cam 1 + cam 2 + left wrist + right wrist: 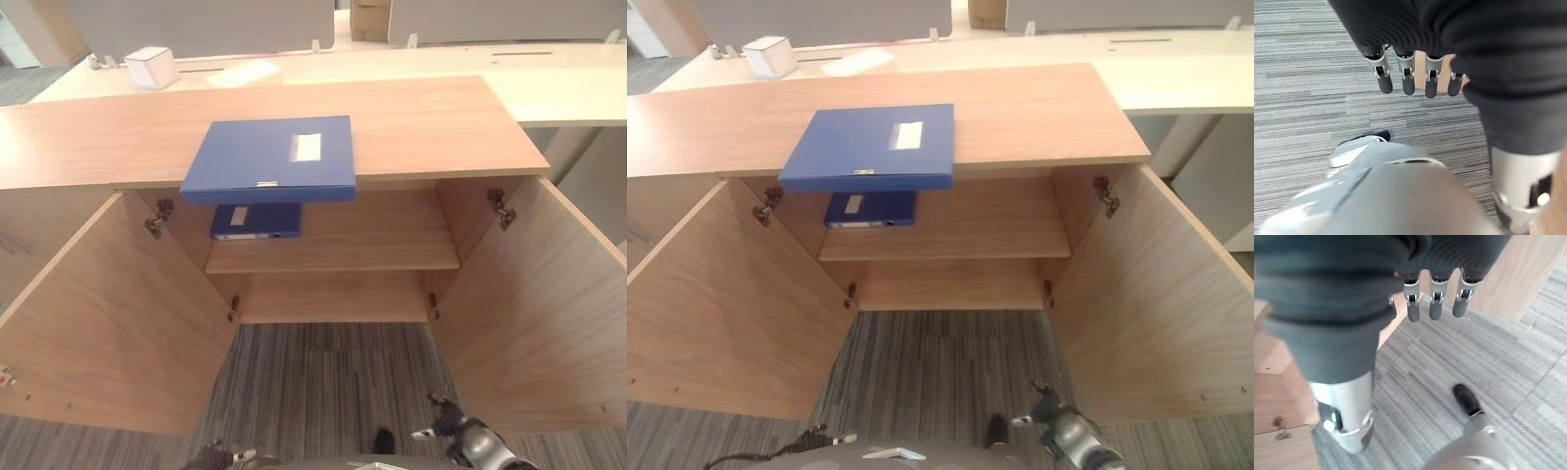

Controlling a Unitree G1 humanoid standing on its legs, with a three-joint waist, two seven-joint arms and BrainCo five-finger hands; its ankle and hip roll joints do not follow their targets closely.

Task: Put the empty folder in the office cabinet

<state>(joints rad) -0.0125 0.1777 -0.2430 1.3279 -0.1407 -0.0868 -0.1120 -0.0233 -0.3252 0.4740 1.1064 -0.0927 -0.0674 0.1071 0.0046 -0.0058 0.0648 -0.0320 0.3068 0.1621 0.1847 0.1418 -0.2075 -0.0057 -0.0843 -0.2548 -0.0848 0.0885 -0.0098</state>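
A blue folder [270, 158] with a white label lies flat on the wooden cabinet top [421, 122], its front edge hanging a little over the open cabinet. A second blue folder [256, 221] lies on the upper shelf [382, 240] inside, at the left. My right hand [453, 423] hangs well above the floor in front of the right door, fingers straight and empty [1435, 303]. My left hand [223, 455] sits at the bottom edge of the view, its fingers [1408, 78] straight over the carpet, holding nothing.
Both cabinet doors stand wide open, the left door [108, 313] and the right door [539, 304]. A lower shelf [333, 299] lies beneath the upper one. A white box [152, 67] and papers [245, 72] rest on the pale desk behind. Grey striped carpet [323, 382] lies in front.
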